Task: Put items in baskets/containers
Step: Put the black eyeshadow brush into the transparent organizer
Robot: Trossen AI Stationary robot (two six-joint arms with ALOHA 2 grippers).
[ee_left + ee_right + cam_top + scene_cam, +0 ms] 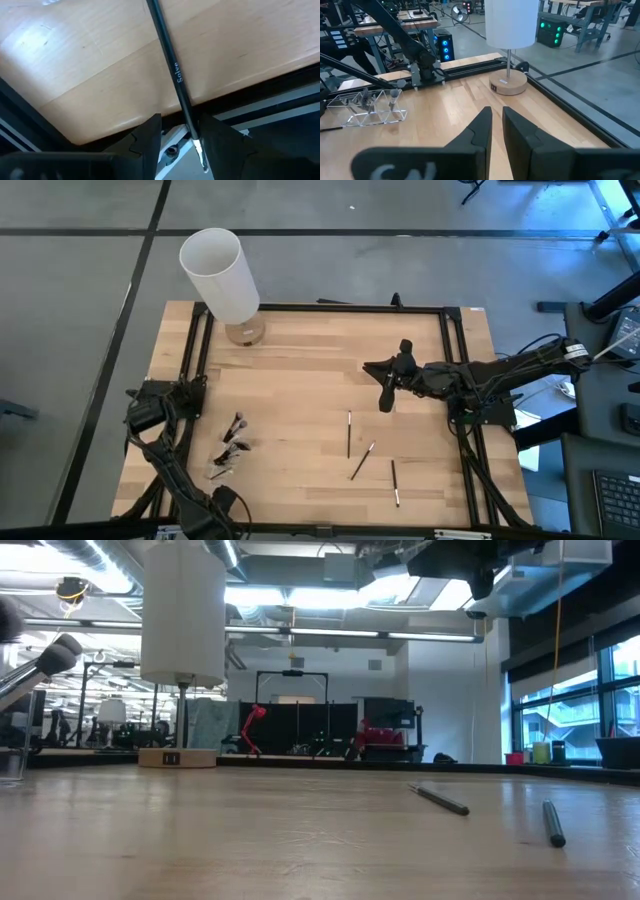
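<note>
The wooden table filled most of the high view. At its lower left corner the left arm was folded in by the table's edge, and the right arm reached in from the right edge. The right gripper hung right of centre with its fingers nearly together and nothing between them. The clear container sat in the lower left of the high view. It was much nearer the left arm than the right and lay just up-frame of where that arm ended. In the right wrist view it showed at the left as a faceted, see-through holder, longer across than tall. A few brushes were already in it, bristle ends showing. The left gripper had a thin dark brush running up between its fingers, lying against one of them. The brush's long axis ran across the table's edge and out over the wood. From the gap still open beside it, I judged it to be not yet gripped. The slim black stick had pale lettering along it and a small silvery end down by the fingers. Three more brushes lay loose at lower centre, closer to the right arm.
</note>
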